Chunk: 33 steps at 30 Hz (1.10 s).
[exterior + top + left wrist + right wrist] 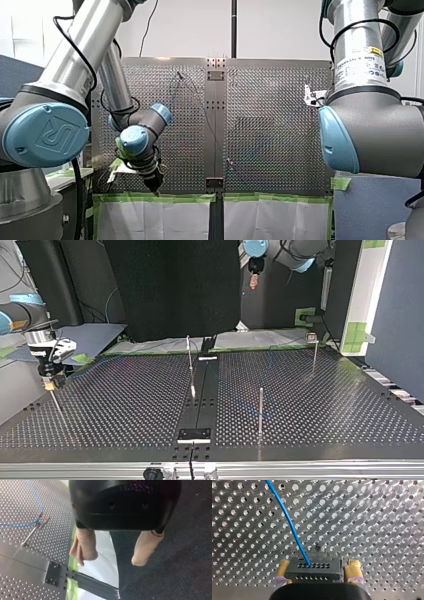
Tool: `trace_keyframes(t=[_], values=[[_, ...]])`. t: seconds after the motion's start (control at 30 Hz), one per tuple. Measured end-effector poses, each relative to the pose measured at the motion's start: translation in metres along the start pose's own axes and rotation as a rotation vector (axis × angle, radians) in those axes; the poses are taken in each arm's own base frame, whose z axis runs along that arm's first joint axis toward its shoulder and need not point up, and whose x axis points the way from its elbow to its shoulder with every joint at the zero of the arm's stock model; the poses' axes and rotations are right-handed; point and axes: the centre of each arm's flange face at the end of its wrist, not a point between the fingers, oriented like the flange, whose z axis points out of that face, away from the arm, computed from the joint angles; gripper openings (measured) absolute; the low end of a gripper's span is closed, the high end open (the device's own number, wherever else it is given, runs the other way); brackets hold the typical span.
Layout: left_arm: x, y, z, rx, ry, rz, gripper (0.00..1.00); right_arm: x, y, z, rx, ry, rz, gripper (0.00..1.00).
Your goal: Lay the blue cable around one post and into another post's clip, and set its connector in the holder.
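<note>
The cable (289, 522), blue, ends in the top face of a dark grey connector (313, 570). The right gripper (319, 564) pinches that connector, a yellow pad (353, 570) against each end. Just ahead of the connector, the head of a post shows against the perforated table (382, 517).

In the top view the right gripper (48, 382) hangs at nine o'clock, at the table's edge. A thin post (56, 402) rises to just under it.

In the left wrist view the cable (35, 498) crosses the table and bends at the head of an orange-tipped post (32, 531), well away from the left gripper (111, 559). This gripper is black. Its beige pads (85, 545) are spread with nothing between them, and it hangs past the table's edge over white paper and dark floor. In the top view it sits at twelve o'clock (254, 282), behind the table. In the front view it is at seven o'clock (155, 186), at the table's near edge.

Three more posts show in the top view: a centre post (190, 365), a two o'clock post (314, 352) and a four o'clock post (260, 410). A black block (195, 434) lies on the middle strip at six o'clock.
</note>
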Motion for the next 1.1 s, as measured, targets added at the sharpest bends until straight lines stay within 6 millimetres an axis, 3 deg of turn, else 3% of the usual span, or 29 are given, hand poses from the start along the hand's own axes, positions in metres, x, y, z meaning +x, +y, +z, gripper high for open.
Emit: trace_keyframes(t=[0.2,0.5,1.1], values=[[0.008,0.003,-0.003,0.007,-0.018,-0.02,1.0,0.0,0.0,0.0,0.0,0.0,0.0,0.87],[-0.022,-0.017,0.017,0.068,-0.141,-0.056,1.0,0.0,0.0,0.0,0.0,0.0,0.0,0.87],[-0.042,-0.021,0.029,0.058,-0.293,-0.02,1.0,0.0,0.0,0.0,0.0,0.0,0.0,0.87]])
